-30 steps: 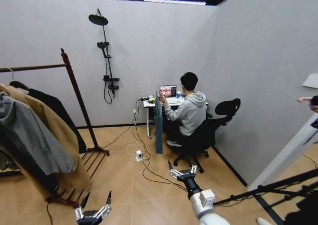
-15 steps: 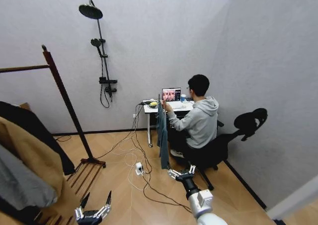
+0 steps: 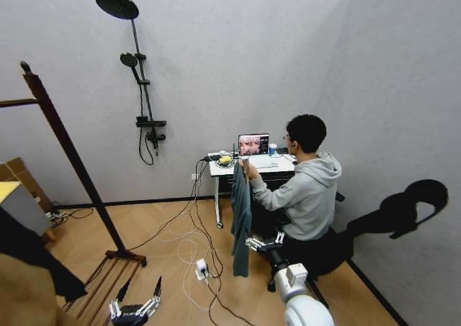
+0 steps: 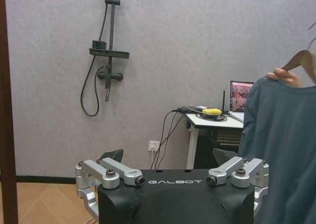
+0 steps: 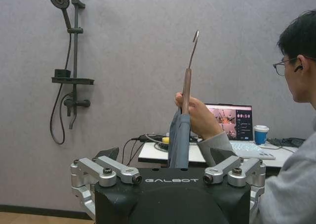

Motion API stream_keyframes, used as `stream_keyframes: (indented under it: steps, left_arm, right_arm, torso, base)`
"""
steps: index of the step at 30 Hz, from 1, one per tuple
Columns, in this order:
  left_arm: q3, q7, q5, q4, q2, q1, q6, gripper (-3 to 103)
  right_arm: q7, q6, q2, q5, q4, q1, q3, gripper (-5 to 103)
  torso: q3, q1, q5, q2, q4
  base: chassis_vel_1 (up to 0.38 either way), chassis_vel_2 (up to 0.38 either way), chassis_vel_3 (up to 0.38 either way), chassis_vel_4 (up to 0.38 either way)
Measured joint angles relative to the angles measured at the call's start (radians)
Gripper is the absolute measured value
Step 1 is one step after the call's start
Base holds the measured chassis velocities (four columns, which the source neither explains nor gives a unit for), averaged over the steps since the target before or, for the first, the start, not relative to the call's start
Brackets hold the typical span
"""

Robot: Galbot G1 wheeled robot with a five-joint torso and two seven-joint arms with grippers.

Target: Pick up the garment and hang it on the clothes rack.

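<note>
**Garment offered on its hanger, both grippers empty**

A seated person's hand (image 5: 195, 112) holds up the garment (image 3: 240, 218) by its wooden hanger (image 5: 187, 88), straight ahead of the right gripper (image 3: 263, 244) and still a good reach beyond its fingertips; that gripper has its fingers spread and grips nothing; the left gripper (image 3: 134, 311) hangs low, well off to the garment's side, fingers likewise apart and empty; the clothes rack (image 3: 65, 142) stands farther out past the left gripper.

I'd judge the cloth light, limp and prone to sway or slide; the hanger is the stiff part, so the neck below the hook looks the place to pinch.

Against a second ago, the whole view has swung toward the desk (image 3: 248, 168), so the camera moved; the garment now sits much nearer the right gripper, and the coats on the rack have slipped mostly out at the edge.
</note>
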Motion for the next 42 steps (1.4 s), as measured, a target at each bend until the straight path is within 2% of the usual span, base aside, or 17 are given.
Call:
stream_keyframes:
  steps: [6,8,10,19,24,30,31,33,34,35,36,37,39,42]
  left_arm:
    - [0.0,0.0,0.0,0.0,0.0,0.0,0.0,100]
    - [0.0,0.0,0.0,0.0,0.0,0.0,0.0,100]
    - [0.0,0.0,0.0,0.0,0.0,0.0,0.0,100]
    - [0.0,0.0,0.0,0.0,0.0,0.0,0.0,100]
    - [0.0,0.0,0.0,0.0,0.0,0.0,0.0,100]
    - [0.0,0.0,0.0,0.0,0.0,0.0,0.0,100]
    - [0.0,0.0,0.0,0.0,0.0,0.0,0.0,100]
    - [0.0,0.0,0.0,0.0,0.0,0.0,0.0,100]
    - [0.0,0.0,0.0,0.0,0.0,0.0,0.0,100]
    - [0.0,0.0,0.0,0.0,0.0,0.0,0.0,100]
    - [0.0,0.0,0.0,0.0,0.0,0.0,0.0,100]
    - [0.0,0.0,0.0,0.0,0.0,0.0,0.0,100]
    - [0.0,0.0,0.0,0.0,0.0,0.0,0.0,100]
    - [0.0,0.0,0.0,0.0,0.0,0.0,0.0,100]
  right_arm:
    - [0.018,-0.015,-0.069,0.055,-0.11,0.172,0.034,100]
    - [0.018,-0.015,-0.074,0.059,-0.12,0.185,0.035,100]
    - [0.019,-0.021,-0.113,0.101,-0.201,0.288,0.031,100]
    - [0.016,-0.022,-0.153,0.151,-0.337,0.455,-0.017,100]
    - [-0.034,-0.01,-0.178,0.161,-0.449,0.585,-0.046,100]
    - [-0.08,0.008,-0.179,0.176,-0.532,0.67,-0.075,101]
    - [-0.082,0.008,-0.175,0.179,-0.543,0.683,-0.078,97]
    - [-0.085,0.009,-0.17,0.18,-0.553,0.694,-0.08,97]
    - [-0.086,0.009,-0.163,0.182,-0.569,0.712,-0.084,87]
    - [-0.086,0.008,-0.16,0.183,-0.579,0.721,-0.087,87]
    - [-0.087,0.007,-0.158,0.183,-0.592,0.732,-0.09,82]
    - [-0.087,0.007,-0.158,0.183,-0.592,0.732,-0.09,82]
    - [-0.09,0.007,-0.155,0.183,-0.617,0.75,-0.094,71]
    - [-0.094,0.007,-0.154,0.183,-0.625,0.756,-0.095,65]
  torso:
    - [0.0,0.0,-0.0002,0.0,0.0003]
    - [0.0,0.0,-0.0002,0.0,0.0001]
    - [-0.001,-0.002,-0.0002,0.001,-0.0003]
    - [0.0,-0.002,-0.0001,0.001,0.0]
    - [0.0,-0.001,-0.0001,0.0,0.0002]
    - [0.0,-0.001,-0.0001,0.0,0.0]
    - [0.0,-0.001,-0.0001,0.0,0.0]
    - [0.0,-0.001,-0.0002,0.0,0.0001]
    - [0.0,-0.001,-0.0002,0.0,0.0002]
    - [0.0,-0.001,-0.0002,0.0,0.0002]
    - [0.0,-0.001,-0.0002,0.0,0.0001]
    - [0.0,-0.001,-0.0002,0.0,0.0001]
    - [0.0,-0.001,-0.0002,0.0,0.0]
    - [0.0,-0.001,-0.0002,0.0,0.0]
  base:
    - [-0.132,0.15,0.102,-0.098]
    - [0.0,0.0,0.0,0.0]
    - [0.032,-0.023,-0.026,0.025]
    - [0.037,-0.045,-0.031,0.037]
    - [0.0,0.0,0.0,0.0]
    - [0.0,0.0,0.0,0.0]
    - [0.0,0.0,0.0,0.0]
    - [0.0,0.0,0.0,0.0]
    - [0.0,0.0,0.0,0.0]
    - [0.0,0.0,0.0,0.0]
    - [0.0,0.0,0.0,0.0]
    - [0.0,0.0,0.0,0.0]
    - [0.0,0.0,0.0,0.0]
    - [0.0,0.0,0.0,0.0]
